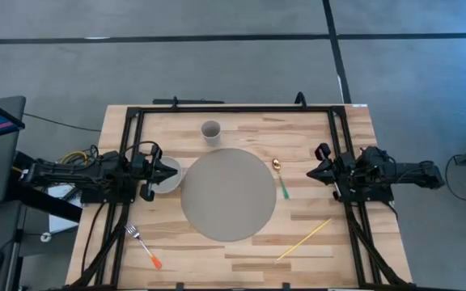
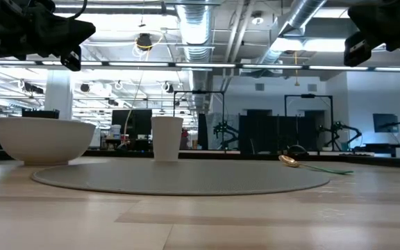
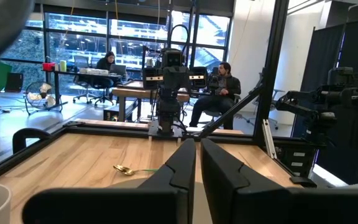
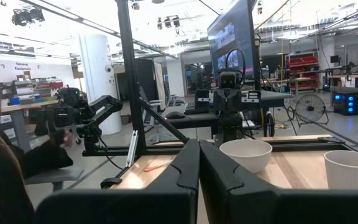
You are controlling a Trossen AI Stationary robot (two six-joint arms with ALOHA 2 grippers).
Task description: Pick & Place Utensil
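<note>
A: My right gripper (image 1: 311, 172) is clenched on nothing, hanging above the table; the spoon (image 1: 281, 179) lies just ahead of its jaws, beside the mat (image 1: 228, 194).

B: Risk?

A: That thin handle lies flat; descending with fingers still closed, I'd push it away. Left gripper (image 1: 176, 171) also clenched, parked over the bowl (image 1: 168, 183)

From my station I see two matte black arms, the left arm (image 1: 79, 174) and the right arm (image 1: 387, 172), both boxy and jointed. Yellow and black cables (image 1: 78, 155) bunch at the left arm's base. A black gripper sits at the right arm's tip. Each wrist camera shows smooth, dark, wedge-shaped fingers (image 3: 179, 171).
</note>
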